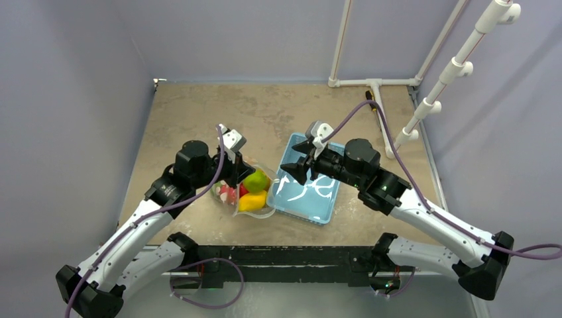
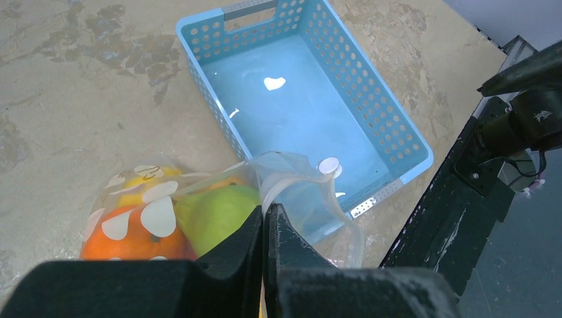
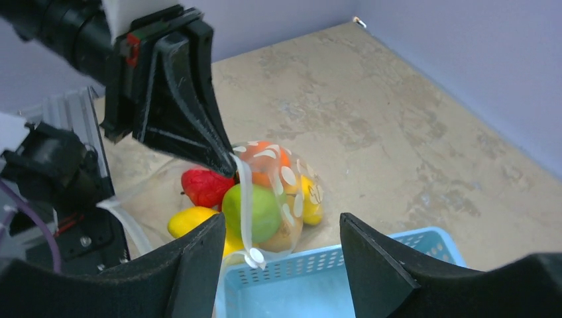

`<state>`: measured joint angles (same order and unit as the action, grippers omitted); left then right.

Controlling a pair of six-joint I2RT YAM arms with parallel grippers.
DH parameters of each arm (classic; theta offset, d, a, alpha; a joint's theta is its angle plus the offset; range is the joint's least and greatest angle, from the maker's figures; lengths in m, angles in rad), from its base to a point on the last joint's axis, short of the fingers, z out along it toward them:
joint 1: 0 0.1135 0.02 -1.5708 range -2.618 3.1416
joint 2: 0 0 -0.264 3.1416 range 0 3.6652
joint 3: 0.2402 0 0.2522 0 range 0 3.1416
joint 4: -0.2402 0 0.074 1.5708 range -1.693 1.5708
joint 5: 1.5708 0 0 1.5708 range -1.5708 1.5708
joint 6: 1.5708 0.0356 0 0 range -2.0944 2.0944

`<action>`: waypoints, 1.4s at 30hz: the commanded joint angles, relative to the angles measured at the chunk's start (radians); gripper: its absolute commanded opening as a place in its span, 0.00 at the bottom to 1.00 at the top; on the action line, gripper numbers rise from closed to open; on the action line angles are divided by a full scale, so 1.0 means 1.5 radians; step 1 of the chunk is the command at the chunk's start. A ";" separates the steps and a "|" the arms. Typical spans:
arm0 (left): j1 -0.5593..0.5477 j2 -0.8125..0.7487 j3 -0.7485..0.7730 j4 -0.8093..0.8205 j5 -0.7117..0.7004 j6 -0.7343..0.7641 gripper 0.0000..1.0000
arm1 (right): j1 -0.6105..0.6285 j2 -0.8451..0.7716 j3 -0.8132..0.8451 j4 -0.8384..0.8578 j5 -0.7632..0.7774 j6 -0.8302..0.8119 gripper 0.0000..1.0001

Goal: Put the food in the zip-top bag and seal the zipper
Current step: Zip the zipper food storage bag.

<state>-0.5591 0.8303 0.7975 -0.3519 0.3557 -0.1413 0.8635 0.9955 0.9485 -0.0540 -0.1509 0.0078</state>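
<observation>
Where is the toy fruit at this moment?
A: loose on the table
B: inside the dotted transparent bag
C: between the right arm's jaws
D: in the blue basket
B: the fruit shows through the dotted bag, while the basket holds nothing.

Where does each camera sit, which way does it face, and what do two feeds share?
Top external: above and behind the robot, looking down at the table; left gripper and right gripper show.
Left wrist: on the left gripper, looking past its shut fingers at the zip-top bag and basket.
Right wrist: on the right gripper, open fingers framing the bag, with the left gripper pinching it.
Both wrist views share bag and basket.
</observation>
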 commanded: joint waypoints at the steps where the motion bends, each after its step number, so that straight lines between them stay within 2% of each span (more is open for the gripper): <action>1: -0.003 -0.004 0.018 0.024 0.021 -0.001 0.00 | 0.005 -0.060 -0.026 0.055 -0.057 -0.164 0.66; 5: -0.003 -0.019 0.025 0.009 0.026 -0.008 0.00 | 0.007 -0.078 -0.041 0.045 -0.103 -0.257 0.64; 14: -0.004 -0.051 0.066 -0.030 0.029 -0.013 0.00 | 0.035 -0.090 -0.074 0.054 -0.141 -0.337 0.65; 18: -0.004 -0.056 0.091 -0.058 0.028 -0.012 0.00 | 0.056 -0.091 -0.087 0.066 -0.161 -0.339 0.64; 23: -0.004 -0.063 0.122 -0.081 0.023 -0.021 0.00 | 0.117 -0.096 -0.114 0.094 -0.138 -0.324 0.60; 33: -0.004 -0.053 0.185 -0.114 0.080 -0.035 0.00 | 0.182 -0.098 -0.145 0.147 -0.091 -0.292 0.49; 42: -0.003 -0.051 0.198 -0.118 0.090 -0.036 0.00 | 0.202 -0.057 -0.148 0.198 -0.062 -0.286 0.50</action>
<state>-0.5591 0.7570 1.0393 -0.5686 0.4541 -0.1761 1.1534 0.8955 0.7303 0.1532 -0.2783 -0.4381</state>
